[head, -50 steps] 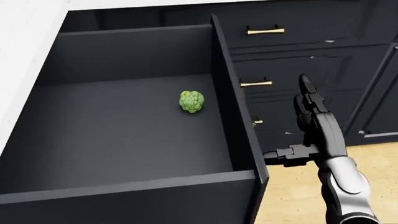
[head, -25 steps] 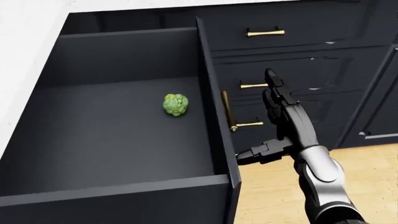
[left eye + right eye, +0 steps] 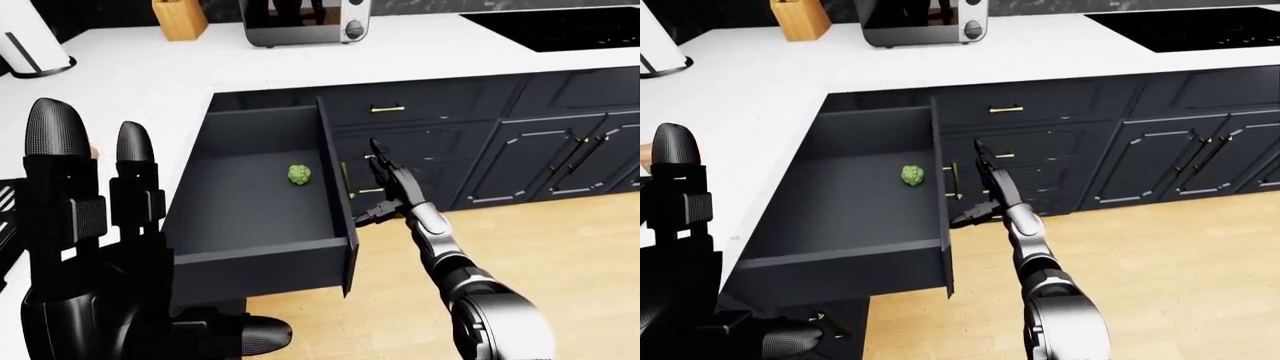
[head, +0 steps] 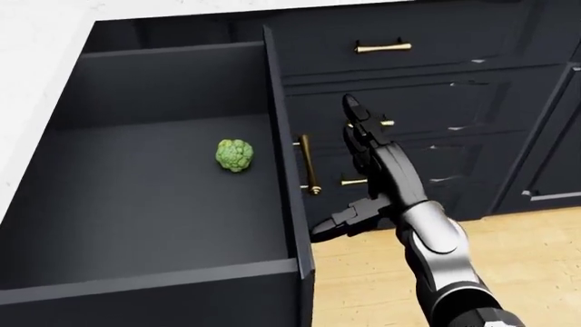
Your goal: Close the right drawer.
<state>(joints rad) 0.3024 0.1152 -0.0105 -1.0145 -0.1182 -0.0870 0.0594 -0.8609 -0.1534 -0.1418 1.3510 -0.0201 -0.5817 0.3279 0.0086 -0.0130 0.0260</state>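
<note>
One drawer (image 4: 172, 184) stands pulled far out from the dark cabinets, a green vegetable (image 4: 234, 155) loose on its floor. My right hand (image 4: 372, 170) hangs just beside the brass handle (image 4: 308, 165), fingers spread wide, holding nothing. A glancing push could slip off the front panel or snag the thumb on the handle. Open floor lies right of the drawer; the left hand (image 3: 90, 247) is raised, open.

White countertop (image 3: 150, 90), wooden knife block (image 3: 180, 19) beside a toaster oven (image 3: 305, 19), black cooktop (image 3: 560, 28), dark cabinet doors (image 3: 545, 157), wood floor (image 3: 560, 255)
</note>
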